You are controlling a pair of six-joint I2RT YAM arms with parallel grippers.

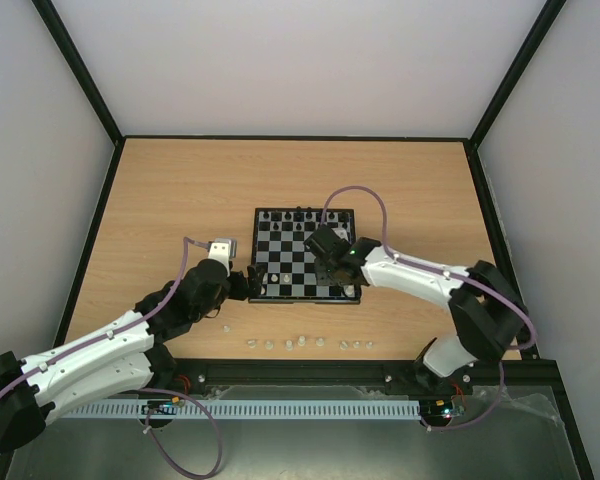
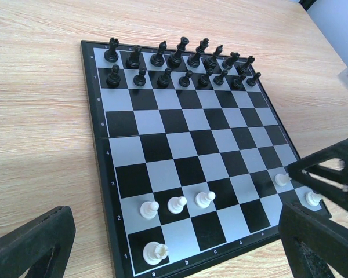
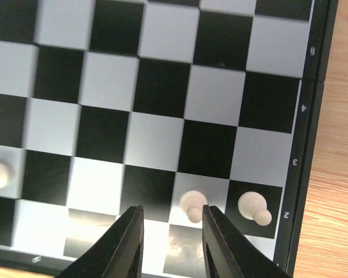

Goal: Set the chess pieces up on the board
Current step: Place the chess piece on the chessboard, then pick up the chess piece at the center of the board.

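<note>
Right fingers [image 3: 127, 243], parted and empty, stand beside a white pawn [image 3: 192, 205]; left fingers [image 2: 35, 243] are wide open. Pawn seems light and slippery: pinch its head.

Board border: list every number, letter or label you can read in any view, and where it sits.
"1" "2" "3" "4" "5" "6": left border of the board, left wrist view; higher ranks too small.
"a" "b" "c": its near border, same view; later letters too small.
"2" "3" "4": right border, right wrist view; the next is blurred.
Top external view: nothing legible.
</note>
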